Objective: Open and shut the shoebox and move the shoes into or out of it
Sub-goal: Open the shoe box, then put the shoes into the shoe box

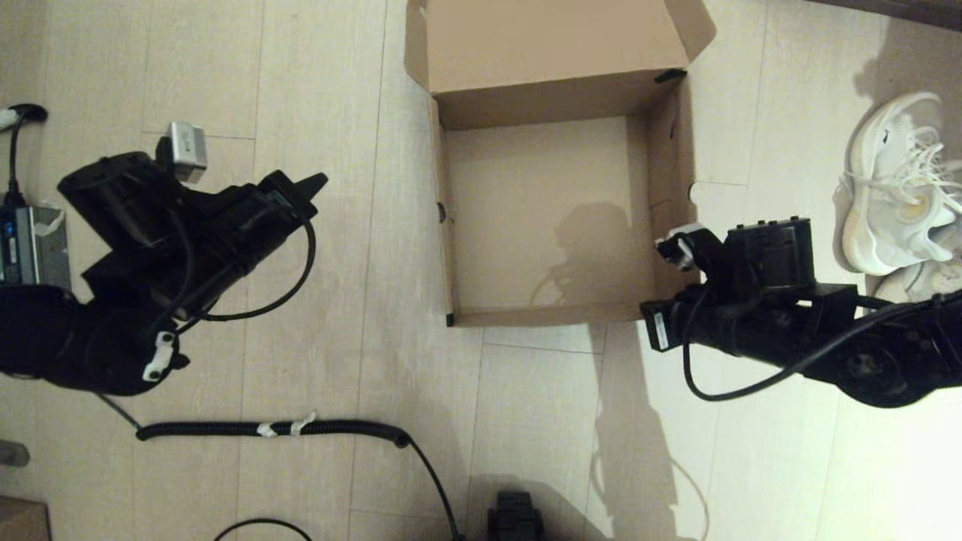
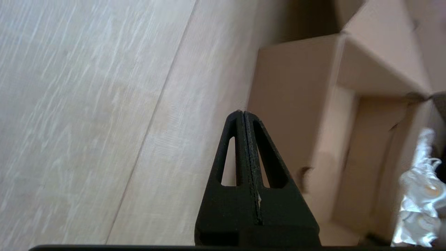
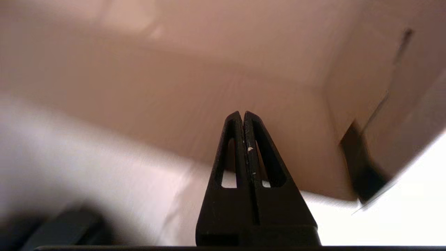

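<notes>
The brown shoebox (image 1: 445, 225) stands open on the floor in the head view, its lid flap (image 1: 549, 37) folded back and nothing inside. Both white shoes (image 1: 894, 195) lie on the floor to the right of the box, outside it. My left gripper (image 1: 322, 179) hovers left of the box, shut and empty; the left wrist view shows its tips (image 2: 243, 112) pointing at the box's outer wall (image 2: 289, 104). My right arm (image 1: 759, 300) reaches in by the box's near right corner. The right gripper (image 3: 243, 113) is shut and empty, close to a cardboard wall (image 3: 174, 80).
A coiled black cable (image 1: 278, 428) runs across the wooden floor in front of the left arm. A grey device (image 1: 30, 244) sits at the far left edge. A small black object (image 1: 515, 517) lies at the bottom edge.
</notes>
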Robot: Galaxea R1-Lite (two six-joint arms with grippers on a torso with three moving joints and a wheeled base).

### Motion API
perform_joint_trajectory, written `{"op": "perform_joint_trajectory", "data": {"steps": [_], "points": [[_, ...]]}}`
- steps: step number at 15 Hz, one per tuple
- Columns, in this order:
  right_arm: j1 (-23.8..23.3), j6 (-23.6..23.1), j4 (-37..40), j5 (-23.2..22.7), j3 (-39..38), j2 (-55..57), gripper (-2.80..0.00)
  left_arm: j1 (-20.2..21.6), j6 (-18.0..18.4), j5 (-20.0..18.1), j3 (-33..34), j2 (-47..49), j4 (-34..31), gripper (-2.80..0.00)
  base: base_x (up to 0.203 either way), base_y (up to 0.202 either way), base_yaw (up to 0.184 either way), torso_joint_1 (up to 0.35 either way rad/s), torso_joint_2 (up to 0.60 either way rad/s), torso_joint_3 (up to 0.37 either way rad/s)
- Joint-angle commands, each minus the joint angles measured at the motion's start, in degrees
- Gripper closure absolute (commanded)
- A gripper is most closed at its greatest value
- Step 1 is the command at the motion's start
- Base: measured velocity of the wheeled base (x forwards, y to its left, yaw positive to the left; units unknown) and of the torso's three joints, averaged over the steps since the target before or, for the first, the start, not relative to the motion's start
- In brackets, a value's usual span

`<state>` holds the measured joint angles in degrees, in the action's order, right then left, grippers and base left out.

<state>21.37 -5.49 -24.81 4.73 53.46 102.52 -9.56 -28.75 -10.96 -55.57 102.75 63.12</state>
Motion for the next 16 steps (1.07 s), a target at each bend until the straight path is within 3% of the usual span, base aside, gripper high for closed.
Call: {"op": "perform_joint_trajectory", "data": {"steps": [1, 4, 7, 10, 13, 15, 16], "points": [[3.59, 0.12, -0.13, 0.15, -4.51, -3.72, 0.0, 0.05, -0.17, -0.02, 1.33, -2.96, 0.22, 0.0, 0.0, 0.0, 0.0, 0.0, 0.0, 0.0], [8.7, 1.36, -0.1, 0.51, -7.6, -7.72, 0.0, 0.13, -0.17, -0.02, 4.76, -6.22, 0.09, 0.0, 0.0, 0.0, 0.0, 0.0, 0.0, 0.0], [6.68, 3.39, -0.19, 0.8, -5.48, -14.13, 0.0, 0.15, -0.17, 0.03, 7.49, -10.36, -0.81, 0.0, 0.0, 0.0, 0.0, 0.0, 0.0, 0.0], [-7.33, 5.87, 0.09, 2.0, -0.93, -18.66, 0.0, 0.07, -0.07, 0.24, 9.17, -16.3, -3.69, 0.0, 0.0, 0.0, 0.0, 0.0, 0.0, 0.0], [-27.21, 6.19, 0.12, 2.46, 1.36, -19.28, 0.0, -0.14, 0.0, 0.95, 11.82, -22.63, -8.08, 0.0, 0.0, 0.0, 0.0, 0.0, 0.0, 0.0], [-37.47, 7.45, -0.65, 2.54, 2.8, -18.96, 0.0, 0.01, 0.01, 1.14, 14.82, -26.31, -9.94, 0.0, 0.0, 0.0, 0.0, 0.0, 0.0, 0.0], [-42.25, 9.54, -1.58, 2.49, 3.9, -18.72, -0.22, 0.0, 0.01, 1.16, 16.67, -28.14, -10.76, 0.0, 0.0, 0.0, 0.0, 0.0, 0.0, 0.0]]}}
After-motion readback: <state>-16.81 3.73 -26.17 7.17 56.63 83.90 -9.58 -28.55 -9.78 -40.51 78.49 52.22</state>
